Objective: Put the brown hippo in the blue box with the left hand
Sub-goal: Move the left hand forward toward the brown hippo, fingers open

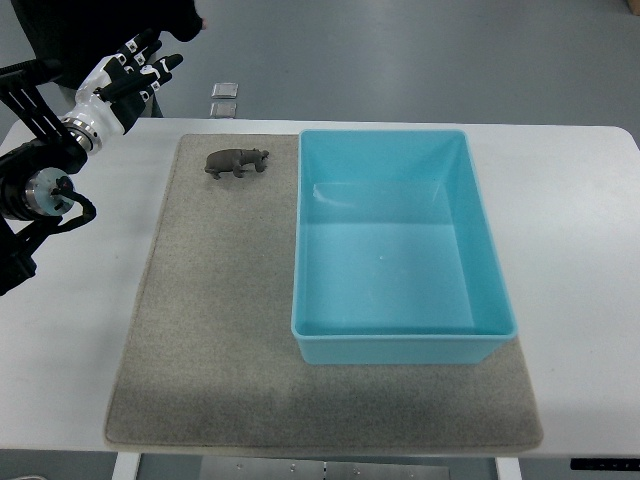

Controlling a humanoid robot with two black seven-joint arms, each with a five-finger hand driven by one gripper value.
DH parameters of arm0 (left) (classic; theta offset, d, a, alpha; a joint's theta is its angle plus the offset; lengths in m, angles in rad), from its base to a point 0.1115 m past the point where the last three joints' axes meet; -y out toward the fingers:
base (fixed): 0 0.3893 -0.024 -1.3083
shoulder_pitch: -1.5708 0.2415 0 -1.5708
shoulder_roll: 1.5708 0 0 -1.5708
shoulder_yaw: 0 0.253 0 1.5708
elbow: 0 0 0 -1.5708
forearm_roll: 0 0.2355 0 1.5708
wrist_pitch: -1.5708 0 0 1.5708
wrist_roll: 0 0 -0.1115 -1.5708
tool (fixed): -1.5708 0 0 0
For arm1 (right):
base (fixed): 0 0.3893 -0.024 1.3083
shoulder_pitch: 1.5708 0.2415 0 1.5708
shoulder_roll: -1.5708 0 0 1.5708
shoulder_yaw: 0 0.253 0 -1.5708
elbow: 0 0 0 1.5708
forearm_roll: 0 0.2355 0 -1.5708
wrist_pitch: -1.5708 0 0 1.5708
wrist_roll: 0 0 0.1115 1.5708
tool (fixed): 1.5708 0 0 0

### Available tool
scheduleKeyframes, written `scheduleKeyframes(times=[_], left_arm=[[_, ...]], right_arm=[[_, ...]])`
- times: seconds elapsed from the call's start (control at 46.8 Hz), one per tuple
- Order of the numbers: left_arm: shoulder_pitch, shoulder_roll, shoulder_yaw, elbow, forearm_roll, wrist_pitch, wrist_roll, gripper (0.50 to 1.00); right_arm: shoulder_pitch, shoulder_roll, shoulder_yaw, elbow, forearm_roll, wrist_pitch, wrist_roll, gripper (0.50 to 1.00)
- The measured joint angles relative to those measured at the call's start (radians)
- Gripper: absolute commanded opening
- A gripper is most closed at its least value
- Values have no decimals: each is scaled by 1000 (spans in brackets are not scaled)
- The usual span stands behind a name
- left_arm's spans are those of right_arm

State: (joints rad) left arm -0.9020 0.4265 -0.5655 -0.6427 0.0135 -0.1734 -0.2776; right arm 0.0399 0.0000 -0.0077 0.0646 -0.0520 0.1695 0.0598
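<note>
L hand (128, 72) open, empty, apart from hippo (236, 162).

Bright even overhead light, soft shadows, sharp focus.

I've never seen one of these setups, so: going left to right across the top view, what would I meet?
Left hand, fingers spread → brown hippo on the grey mat → blue box → bare white table.
</note>
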Motion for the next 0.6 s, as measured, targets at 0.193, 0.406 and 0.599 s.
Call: scheduleKeyframes(times=[0.193, 0.406, 0.599], left_arm=[[0, 0, 0, 1, -2, 0, 0, 996], [0, 0, 1, 3, -4, 0, 0, 996], [-1, -1, 1, 3, -9, 0, 0, 996]], right_arm=[[0, 0, 0, 0, 0, 0, 0, 936], [0, 0, 0, 0, 0, 0, 0, 936], [0, 0, 0, 0, 0, 0, 0, 936]])
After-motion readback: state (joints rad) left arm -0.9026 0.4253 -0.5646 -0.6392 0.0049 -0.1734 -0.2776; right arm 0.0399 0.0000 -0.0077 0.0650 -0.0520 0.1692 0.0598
